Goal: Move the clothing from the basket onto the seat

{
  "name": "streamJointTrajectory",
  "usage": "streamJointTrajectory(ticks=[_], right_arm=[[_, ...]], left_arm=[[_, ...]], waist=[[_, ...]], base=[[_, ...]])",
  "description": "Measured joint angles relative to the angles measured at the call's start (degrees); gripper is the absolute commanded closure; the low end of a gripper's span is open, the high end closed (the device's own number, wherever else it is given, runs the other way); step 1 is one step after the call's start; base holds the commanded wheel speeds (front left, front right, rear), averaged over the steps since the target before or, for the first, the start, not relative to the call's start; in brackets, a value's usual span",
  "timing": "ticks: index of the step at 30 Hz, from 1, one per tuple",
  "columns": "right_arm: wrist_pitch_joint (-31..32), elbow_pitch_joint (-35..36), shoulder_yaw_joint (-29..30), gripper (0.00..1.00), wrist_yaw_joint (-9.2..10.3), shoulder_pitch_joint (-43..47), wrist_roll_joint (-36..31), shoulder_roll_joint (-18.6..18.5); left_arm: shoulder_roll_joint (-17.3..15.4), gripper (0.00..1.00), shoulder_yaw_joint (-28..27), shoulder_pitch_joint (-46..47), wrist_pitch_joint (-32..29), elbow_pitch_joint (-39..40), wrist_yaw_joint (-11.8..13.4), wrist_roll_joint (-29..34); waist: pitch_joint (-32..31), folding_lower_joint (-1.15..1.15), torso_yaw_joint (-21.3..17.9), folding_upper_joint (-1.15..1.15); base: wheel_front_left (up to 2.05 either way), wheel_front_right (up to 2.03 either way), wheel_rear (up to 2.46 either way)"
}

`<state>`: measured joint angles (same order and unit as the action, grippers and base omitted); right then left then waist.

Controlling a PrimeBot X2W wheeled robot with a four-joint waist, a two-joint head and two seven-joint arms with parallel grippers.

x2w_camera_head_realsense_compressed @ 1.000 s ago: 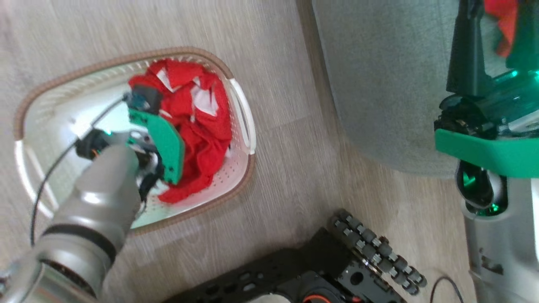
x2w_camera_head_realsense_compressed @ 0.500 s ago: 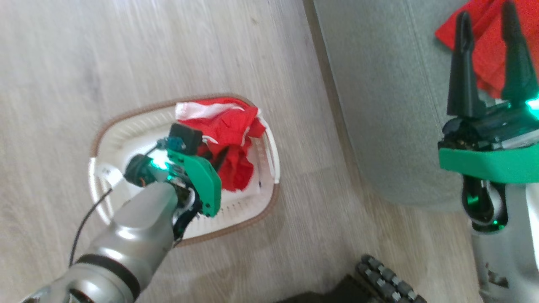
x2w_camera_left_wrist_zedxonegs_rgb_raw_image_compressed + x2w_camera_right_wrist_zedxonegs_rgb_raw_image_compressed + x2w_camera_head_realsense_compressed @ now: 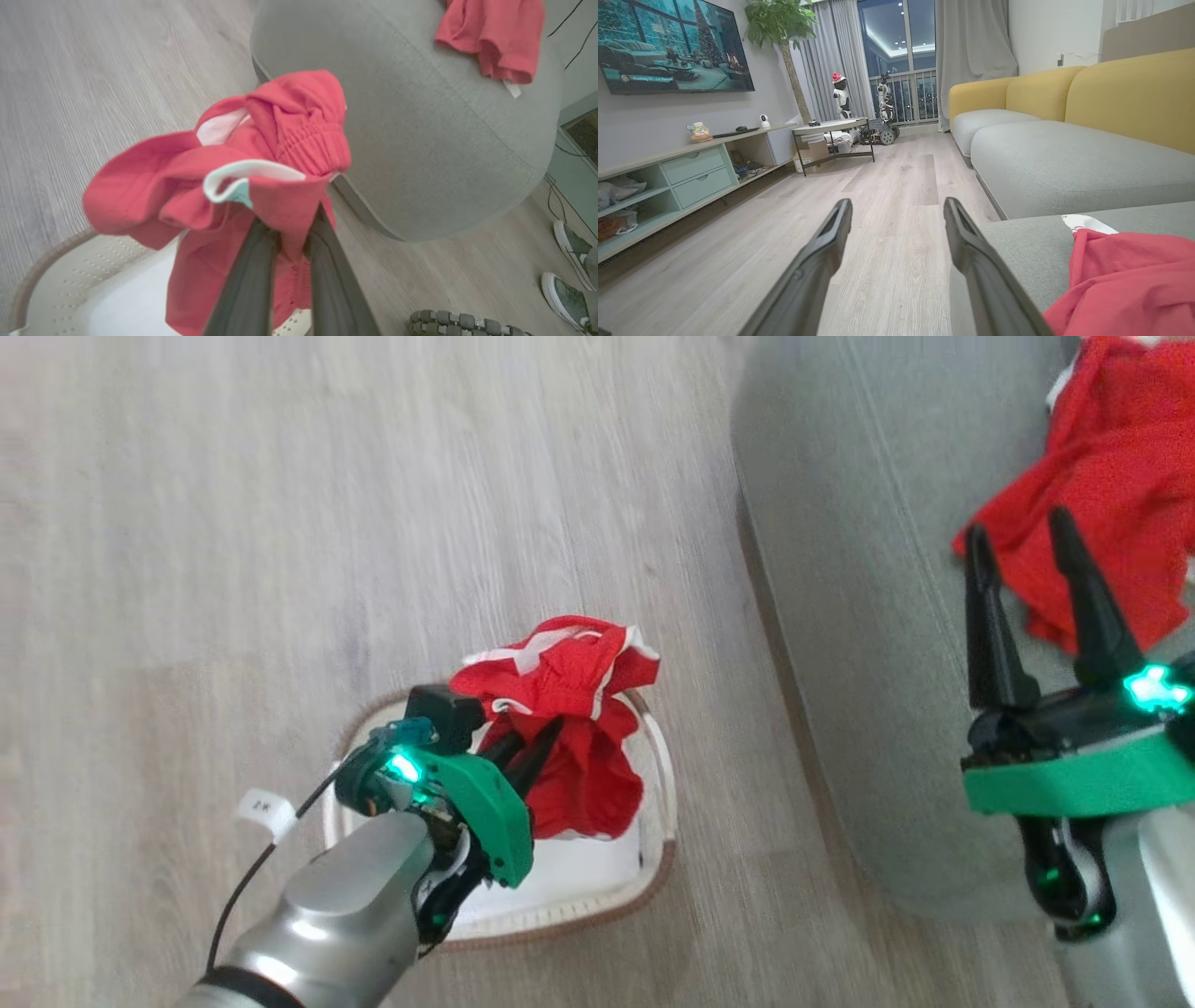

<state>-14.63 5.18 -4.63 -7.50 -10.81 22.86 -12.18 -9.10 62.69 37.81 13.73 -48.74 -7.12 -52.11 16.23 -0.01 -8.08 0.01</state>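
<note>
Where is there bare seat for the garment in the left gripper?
Bare: the wide strip of seat between its outer edge and the red garment already lying there. Crowded: that garment's side, with the open right gripper hovering by it.

The floor (image 3: 280, 523) is pale wood. At the left, a television (image 3: 672, 44) hangs above a low cabinet (image 3: 691, 170); farther, a plant (image 3: 782, 23) and a small table (image 3: 831, 127).

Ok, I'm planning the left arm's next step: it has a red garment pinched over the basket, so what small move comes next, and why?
Probably swing the left pincer across to the seat. It is shut on the red garment, which hangs over the basket, and a second garment already lies on the seat.
</note>
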Motion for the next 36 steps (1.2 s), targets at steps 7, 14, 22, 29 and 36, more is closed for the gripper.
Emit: streamJointTrajectory(ticks=[7, 14, 22, 29, 36], right_arm=[[0.0, -1.24, -1.51, 0.0, -0.01, 3.83, 0.58, -0.69], [0.0, -1.92, -2.53, 0.0, 0.0, 7.32, 1.42, -1.05], [0.0, -2.96, -3.94, 0.0, 0.0, 10.17, 1.69, -1.53], [0.0, -3.26, -5.33, 0.0, 0.0, 11.6, 1.87, -2.07], [0.0, -3.54, -7.59, 0.0, 0.0, 11.59, 1.87, -2.07]], left_arm=[[-1.8, 1.0, -2.14, -0.98, 0.47, 6.88, 1.0, 0.62], [-4.38, 1.0, -4.09, -3.16, 0.48, 16.41, 4.09, 1.57], [-8.7, 1.0, -5.09, -2.83, -1.78, 28.41, 7.46, 2.45], [-11.85, 1.0, -7.88, 0.55, -4.35, 37.69, 10.26, 2.38], [-12.72, 1.0, -9.21, 1.66, -5.35, 42.07, 11.8, 2.02]], waist=[[-7.01, 0.0, 2.44, 0.0], [-12.01, 0.0, 4.11, 0.0], [-15.61, 0.0, 5.26, 0.0], [-16.3, 0.0, 6.13, 0.0], [-16.16, 0.0, 6.15, 0.0]], base=[[0.0, 0.0, 0.0], [0.0, 0.0, 0.0], [0.0, 0.0, 0.0], [0.0, 0.0, 0.0], [0.0, 0.0, 0.0]])
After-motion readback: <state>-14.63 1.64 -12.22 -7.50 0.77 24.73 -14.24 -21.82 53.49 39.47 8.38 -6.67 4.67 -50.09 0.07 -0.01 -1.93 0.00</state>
